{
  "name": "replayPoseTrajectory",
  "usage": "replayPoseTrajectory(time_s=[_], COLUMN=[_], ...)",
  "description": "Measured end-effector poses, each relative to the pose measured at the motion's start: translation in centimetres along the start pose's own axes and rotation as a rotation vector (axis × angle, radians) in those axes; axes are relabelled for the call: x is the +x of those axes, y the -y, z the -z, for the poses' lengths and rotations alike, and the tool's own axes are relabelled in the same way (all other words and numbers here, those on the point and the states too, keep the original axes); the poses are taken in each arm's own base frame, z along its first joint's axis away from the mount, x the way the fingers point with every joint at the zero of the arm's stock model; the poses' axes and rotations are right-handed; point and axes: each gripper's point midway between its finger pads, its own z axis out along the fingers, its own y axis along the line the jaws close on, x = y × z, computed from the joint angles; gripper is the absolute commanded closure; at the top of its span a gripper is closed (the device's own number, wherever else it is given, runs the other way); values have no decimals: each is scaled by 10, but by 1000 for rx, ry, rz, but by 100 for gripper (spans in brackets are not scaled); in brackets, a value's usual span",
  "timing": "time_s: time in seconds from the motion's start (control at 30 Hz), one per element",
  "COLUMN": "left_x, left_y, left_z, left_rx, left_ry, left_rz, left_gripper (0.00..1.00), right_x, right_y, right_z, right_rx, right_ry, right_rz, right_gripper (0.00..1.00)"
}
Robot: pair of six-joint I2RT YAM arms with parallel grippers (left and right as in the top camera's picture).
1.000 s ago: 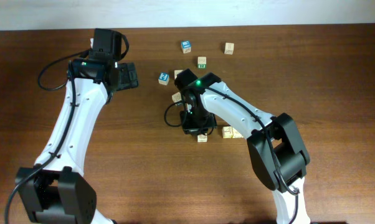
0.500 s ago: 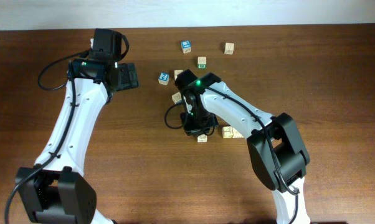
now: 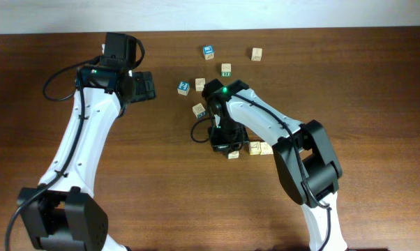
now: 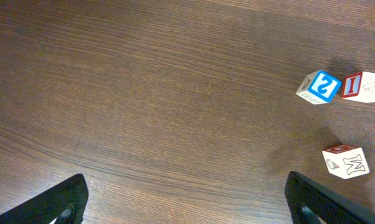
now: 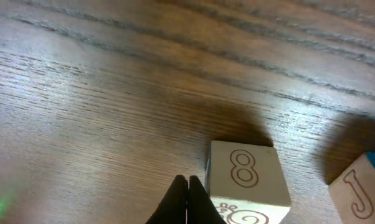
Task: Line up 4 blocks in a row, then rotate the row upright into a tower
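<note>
The right gripper (image 5: 187,198) is down low over the table (image 3: 377,104). Its two fingers are pressed together with nothing between them. The tip sits just beside the bottom corner of the block with an 8 (image 5: 245,174). I cannot tell if it touches. The block with a J (image 5: 362,194) is near, on the other side of the 8.

I think the step in hand is turning the 8 block by poking it with the closed tip, not by lifting it. The next move calls for a push on the corner, off to one side. That way the block spins and does not just slide into the J block. A soft, short push looks best, because the block seems small and light.

Now the count, from the top view. Three pale blocks lie by the right gripper. One (image 3: 232,154) is right at the gripper and two (image 3: 254,148) (image 3: 265,148) sit side by side. A bit farther is one pale block (image 3: 199,110) alone. Farther again, a pale block (image 3: 199,84) sits just beside one of the cubes with blue tops (image 3: 183,87). Near them is the cube with green on its side. Farthest are the other blue one (image 3: 208,51) and a last pale block (image 3: 256,54).

That makes nine in all: six pale, two blue and one green. I cannot tell which four pale ones are to be turned.

The left gripper (image 3: 146,85) hangs well apart from the blocks. Its fingers (image 4: 63,202) are spread wide and hold nothing.
</note>
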Motion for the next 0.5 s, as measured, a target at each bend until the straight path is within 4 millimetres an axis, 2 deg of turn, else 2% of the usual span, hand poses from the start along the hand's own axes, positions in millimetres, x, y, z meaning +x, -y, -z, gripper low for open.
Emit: replayPoseTrajectory(time_s=[0.23, 0.4, 0.5], left_x=[0, 0, 1], left_y=[0, 0, 0], left_z=[0, 0, 0], left_rx=[2, 2, 2], left_ry=[-2, -2, -3], left_rz=[0, 0, -1], left_gripper=[1, 1, 1], right_x=[-4, -8, -9], right_y=[5, 22, 24], right_z=[3, 5, 6], right_rx=[21, 59, 72], right_ry=[16, 24, 29], right_rz=[-6, -49, -56], right_gripper=[96, 96, 96])
